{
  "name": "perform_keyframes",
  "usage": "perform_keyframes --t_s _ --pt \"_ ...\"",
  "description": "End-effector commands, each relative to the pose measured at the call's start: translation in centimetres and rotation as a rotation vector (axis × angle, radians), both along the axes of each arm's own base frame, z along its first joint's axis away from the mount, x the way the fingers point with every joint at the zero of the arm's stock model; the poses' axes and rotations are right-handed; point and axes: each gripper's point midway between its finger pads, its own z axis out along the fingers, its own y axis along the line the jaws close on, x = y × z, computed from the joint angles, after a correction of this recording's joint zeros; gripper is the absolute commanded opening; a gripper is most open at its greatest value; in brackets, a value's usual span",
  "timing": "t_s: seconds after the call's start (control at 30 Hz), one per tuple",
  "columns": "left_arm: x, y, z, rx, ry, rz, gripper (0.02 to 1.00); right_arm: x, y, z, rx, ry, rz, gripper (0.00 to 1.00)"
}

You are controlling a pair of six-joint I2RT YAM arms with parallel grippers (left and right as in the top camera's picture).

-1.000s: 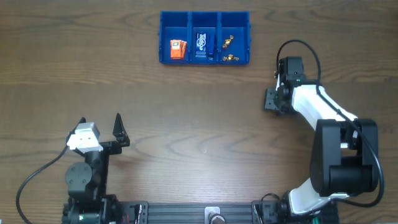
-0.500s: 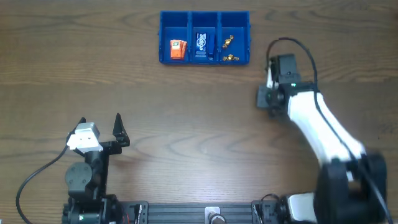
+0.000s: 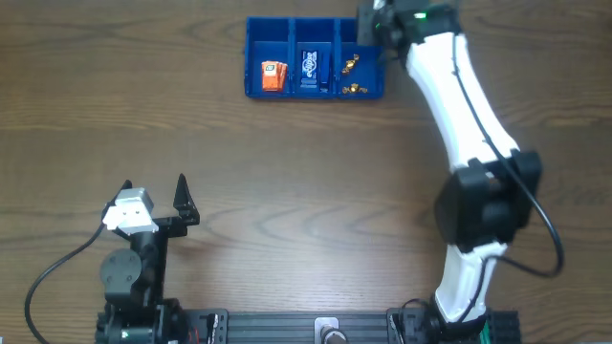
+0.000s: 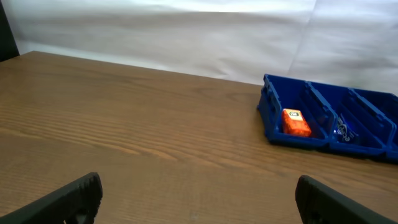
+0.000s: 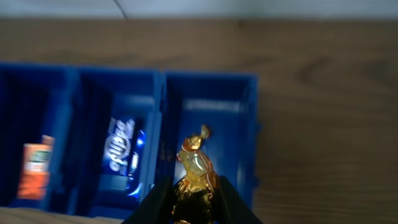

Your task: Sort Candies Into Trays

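— What's your right pincer doing?

— My right gripper is clamped on a gold candy. It's lifted at the tray's right end. From my wrist, the candy shows against the right-end compartment.

— What's lying in the tray?

— An orange candy is in the left compartment and a blue candy in the middle one. Two loose gold candies are in the right one, a little apart from each other.

— And your other side?

— My left gripper sits near its base, well apart from the tray. Its fingers are spread wide over the table. From that wrist I see the tray across the wood, with the orange candy in its nearest end compartment.
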Motion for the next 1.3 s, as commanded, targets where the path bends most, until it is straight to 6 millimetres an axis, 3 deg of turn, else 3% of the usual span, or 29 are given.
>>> perform_keyframes --t_s 0.03,0.17,0.2,0.23,0.3,0.37,0.4,0.5,0.53,0.6,0.7,0.73,0.8,0.87,0.93,1.03,1.13,1.3 --pt "0.0 0.0 -1.9 0.01 0.044 0.0 0.998 1.1 0.8 -2.9 -0.002 0.034 -0.017 0.178" --pt "0.0 0.0 -1.9 0.01 0.044 0.0 0.998 1.2 1.0 -3.8 -0.011 0.043 -0.018 0.358" --pt "0.0 0.0 -1.9 0.01 0.044 0.0 0.998 1.3 0.9 -3.7 -0.013 0.039 -0.019 0.544" --pt "0.0 0.0 -1.9 0.01 0.044 0.0 0.998 1.4 0.8 -3.6 -0.013 0.036 -0.02 0.645" --pt "0.0 0.0 -1.9 0.01 0.044 0.0 0.998 1.5 0.7 -3.5 -0.024 0.029 -0.012 0.761" --pt "0.0 0.0 -1.9 0.01 0.044 0.0 0.998 1.4 1.0 -2.0 -0.02 0.001 0.004 0.829" --pt "0.0 0.0 -1.9 0.01 0.044 0.0 0.998 1.2 1.0 -0.7 -0.014 -0.023 0.004 0.842" --pt "0.0 0.0 -1.9 0.01 0.044 0.0 0.996 -1.4 -0.3 6.8 -0.022 -0.149 0.012 0.906" --pt "0.0 0.0 -1.9 0.01 0.044 0.0 0.996 -3.8 -1.5 10.4 -0.051 -0.214 0.015 0.945" --pt "0.0 0.0 -1.9 0.01 0.044 0.0 0.998 -8.3 -4.3 14.7 -0.083 -0.303 -0.005 1.0" --pt "0.0 0.0 -1.9 0.01 0.044 0.0 0.996 -15.3 -9.1 17.5 -0.093 -0.407 -0.075 1.0" --pt "0.0 0.0 -1.9 0.01 0.044 0.0 0.998 -19.1 -11.0 17.5 -0.091 -0.46 -0.116 1.0" --pt "0.0 0.0 -1.9 0.01 0.044 0.0 0.998 -22.9 -12.5 16.2 -0.084 -0.513 -0.15 1.0" --pt "0.0 0.0 -1.9 0.01 0.044 0.0 0.998 -27.1 -13.5 12.6 -0.047 -0.573 -0.16 1.0" --pt "0.0 0.0 -1.9 0.01 0.044 0.0 0.998 -29.7 -13.6 9.1 -0.02 -0.635 -0.153 0.998" --pt "0.0 0.0 -1.9 0.01 0.044 0.0 0.998 -31.1 -12.5 4.6 0.023 -0.709 -0.101 1.0" --pt "0.0 0.0 -1.9 0.01 0.044 0.0 0.998 -31.0 -11.8 1.3 0.043 -0.722 -0.065 0.998" --pt "0.0 0.0 -1.9 0.01 0.044 0.0 0.998 -30.2 -11.4 0.3 0.053 -0.82 -0.042 0.998"
